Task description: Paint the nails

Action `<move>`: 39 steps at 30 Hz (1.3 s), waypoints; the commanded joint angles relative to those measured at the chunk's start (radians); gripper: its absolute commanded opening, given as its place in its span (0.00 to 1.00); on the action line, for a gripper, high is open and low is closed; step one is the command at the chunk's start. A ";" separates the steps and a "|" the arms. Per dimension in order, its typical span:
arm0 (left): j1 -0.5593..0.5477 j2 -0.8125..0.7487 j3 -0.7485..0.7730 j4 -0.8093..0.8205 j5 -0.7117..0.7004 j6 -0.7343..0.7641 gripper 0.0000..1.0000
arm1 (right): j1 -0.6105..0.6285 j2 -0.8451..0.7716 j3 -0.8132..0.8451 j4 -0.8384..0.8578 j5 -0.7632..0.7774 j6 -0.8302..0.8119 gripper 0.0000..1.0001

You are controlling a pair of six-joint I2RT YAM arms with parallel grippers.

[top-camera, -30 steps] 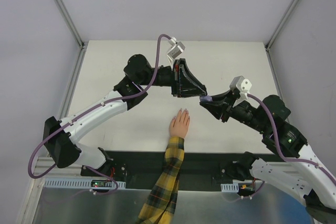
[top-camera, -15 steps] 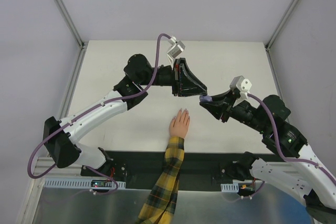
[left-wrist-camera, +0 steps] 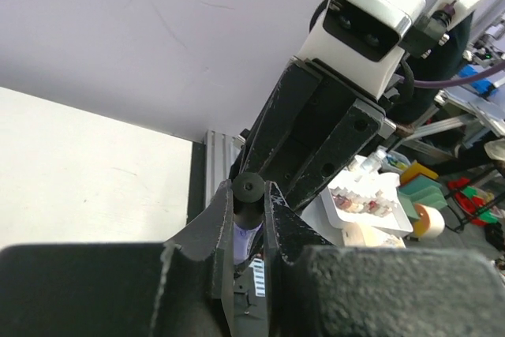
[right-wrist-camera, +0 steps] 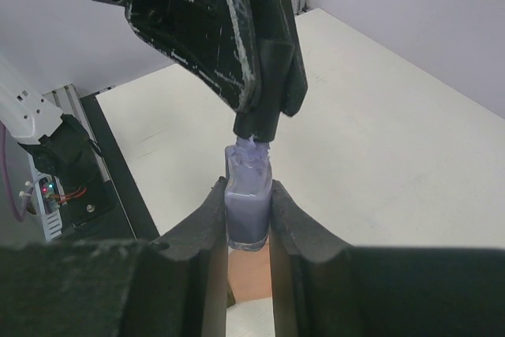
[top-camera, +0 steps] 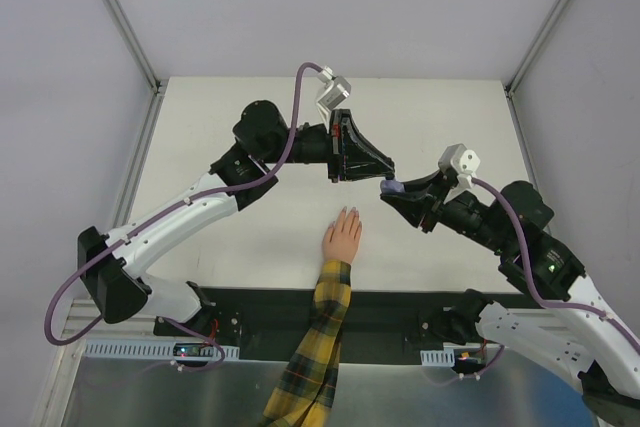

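A pale hand (top-camera: 342, 236) with a yellow-and-dark plaid sleeve (top-camera: 312, 347) lies flat on the table; its nails are too small to make out. My right gripper (right-wrist-camera: 249, 203) is shut on a small purple bottle (right-wrist-camera: 248, 195), held above the table right of the hand. My left gripper (left-wrist-camera: 249, 199) is shut on the bottle's black cap (left-wrist-camera: 248, 189), which sits at the bottle's neck (right-wrist-camera: 254, 147). In the top view the two grippers meet at the bottle (top-camera: 392, 188). Part of the hand (right-wrist-camera: 251, 274) shows below the bottle.
The white table (top-camera: 250, 127) has metal frame posts at its back corners. A black strip (top-camera: 400, 307) runs along the near edge by the arm bases. A white tray of small bottles (left-wrist-camera: 371, 207) shows off the table in the left wrist view.
The left arm has shifted slightly, its gripper edging up and left at the cap. The right arm, the bottle and the hand have stayed in place.
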 commanded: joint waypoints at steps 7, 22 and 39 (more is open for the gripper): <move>-0.008 -0.063 0.065 -0.032 -0.085 0.067 0.00 | -0.001 -0.014 -0.015 0.069 0.022 0.018 0.00; -0.008 -0.065 0.086 -0.047 -0.114 0.077 0.00 | -0.003 -0.037 -0.031 0.069 0.027 0.021 0.00; -0.007 -0.054 0.087 -0.047 -0.094 0.058 0.00 | -0.001 -0.046 -0.031 0.072 0.027 0.016 0.01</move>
